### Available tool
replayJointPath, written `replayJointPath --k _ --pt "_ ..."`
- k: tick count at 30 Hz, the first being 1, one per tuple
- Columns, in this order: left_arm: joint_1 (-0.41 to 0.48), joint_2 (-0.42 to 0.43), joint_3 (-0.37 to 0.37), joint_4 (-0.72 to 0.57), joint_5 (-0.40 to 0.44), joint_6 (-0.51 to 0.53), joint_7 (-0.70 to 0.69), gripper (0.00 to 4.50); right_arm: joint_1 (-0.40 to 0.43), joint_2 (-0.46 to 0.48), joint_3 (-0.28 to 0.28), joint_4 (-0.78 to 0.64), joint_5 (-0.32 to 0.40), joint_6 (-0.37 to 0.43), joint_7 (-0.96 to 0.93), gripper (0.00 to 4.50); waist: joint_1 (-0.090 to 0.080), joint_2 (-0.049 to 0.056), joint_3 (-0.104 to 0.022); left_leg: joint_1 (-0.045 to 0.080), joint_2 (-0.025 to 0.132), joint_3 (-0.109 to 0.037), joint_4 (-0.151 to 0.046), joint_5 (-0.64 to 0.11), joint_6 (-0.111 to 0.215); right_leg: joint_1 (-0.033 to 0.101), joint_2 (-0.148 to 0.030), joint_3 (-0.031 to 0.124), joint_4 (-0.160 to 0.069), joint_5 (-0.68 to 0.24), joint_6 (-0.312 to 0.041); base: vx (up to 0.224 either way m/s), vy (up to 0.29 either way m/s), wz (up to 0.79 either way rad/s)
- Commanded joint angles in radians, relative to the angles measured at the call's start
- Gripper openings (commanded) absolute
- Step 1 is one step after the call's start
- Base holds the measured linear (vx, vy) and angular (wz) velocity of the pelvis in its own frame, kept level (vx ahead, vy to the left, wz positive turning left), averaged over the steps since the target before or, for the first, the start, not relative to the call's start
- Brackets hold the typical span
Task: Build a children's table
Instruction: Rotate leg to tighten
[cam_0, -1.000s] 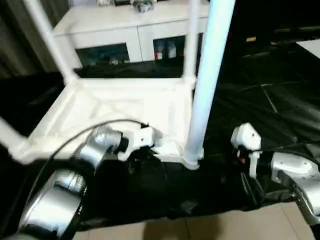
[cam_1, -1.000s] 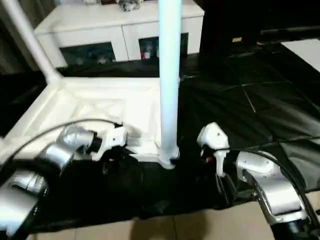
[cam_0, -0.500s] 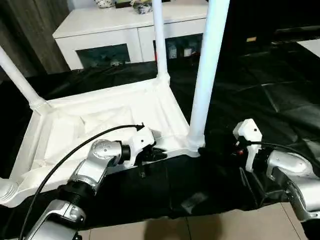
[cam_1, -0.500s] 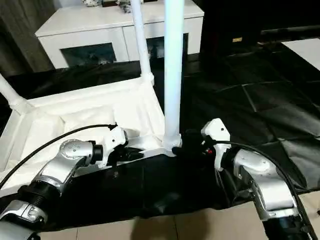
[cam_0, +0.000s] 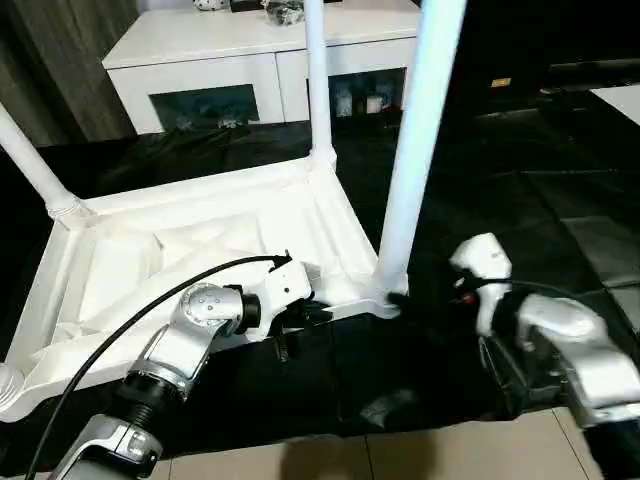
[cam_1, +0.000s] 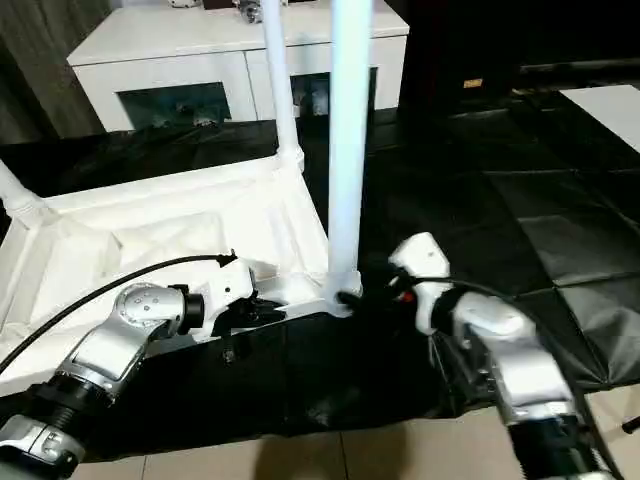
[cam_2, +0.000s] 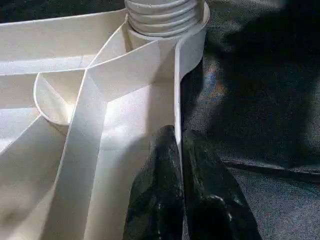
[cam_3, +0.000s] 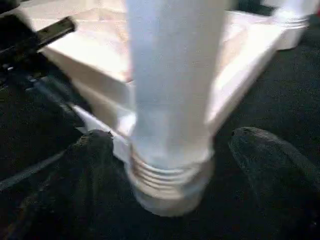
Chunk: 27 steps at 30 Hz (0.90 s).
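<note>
The tabletop (cam_0: 180, 260) lies upside down on a black sheet (cam_0: 520, 170) on the floor, in front of the cabinet (cam_0: 240, 60). The left tool (cam_2: 177, 145) pinches the tabletop's thin side wall just beside the near corner socket (cam_2: 167, 15). The right tool (cam_3: 167, 160) stands wide, its fingers (cam_3: 92, 150) on either side of the near leg (cam_0: 415, 150) at its threaded foot.

To seat this leg well, I judge the left tool should hold the wall firm while the right closes squarely low on the tube and twists — keeping it upright.

Everything is smooth white plastic: ribbed underside, tapered round legs, ridged collar.
</note>
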Motion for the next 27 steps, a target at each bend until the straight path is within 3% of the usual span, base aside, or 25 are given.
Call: replayJointPath --k 1,6,8,11,19,27 --pt "0.017 0.007 -0.042 0.026 0.033 0.027 0.000 0.00 -0.022 -0.008 0.026 0.014 -0.011 -0.021 0.039 4.19 0.006 -0.027 -0.058 0.006 0.062 -0.022 -0.064 0.050 0.192 0.045 -0.048 0.016 -0.045 0.137 -0.314 0.000 0.000 0.00" --pt "0.009 0.014 -0.054 0.027 0.036 0.026 -0.006 0.00 -0.047 -0.006 0.025 0.067 -0.028 -0.042 0.046 4.19 0.007 -0.028 -0.058 0.006 0.063 -0.021 -0.064 0.050 0.193 0.045 -0.050 0.015 -0.044 0.141 -0.320 0.000 0.000 0.00" --pt "0.007 0.017 -0.055 0.030 0.038 0.026 -0.011 0.00 -0.063 -0.005 0.026 0.099 -0.036 -0.054 0.047 3.84 0.006 -0.029 -0.058 0.006 0.061 -0.021 -0.064 0.040 0.185 0.045 -0.049 0.015 -0.046 0.127 -0.323 0.000 0.000 0.00" --pt "0.004 0.025 -0.056 0.033 0.039 0.025 -0.016 0.00 -0.078 -0.007 0.035 0.124 -0.037 -0.059 0.058 3.79 0.007 -0.029 -0.059 0.006 0.061 -0.021 -0.063 0.054 0.189 0.047 -0.048 0.015 -0.043 0.148 -0.325 0.000 0.000 0.00" --pt "0.001 0.029 -0.056 0.033 0.033 0.029 -0.019 0.00 -0.098 0.009 0.030 0.166 -0.043 -0.080 0.054 2.96 0.007 -0.030 -0.058 0.005 0.062 -0.020 -0.062 0.051 0.196 0.046 -0.049 0.014 -0.043 0.139 -0.330 0.000 0.000 0.00" --pt "0.001 0.038 -0.060 0.034 0.032 0.029 -0.024 0.00 -0.113 0.030 0.030 0.197 -0.022 -0.097 0.085 2.64 0.007 -0.030 -0.059 0.005 0.061 -0.020 -0.061 0.054 0.200 0.046 -0.048 0.014 -0.042 0.143 -0.333 0.000 0.000 0.00"
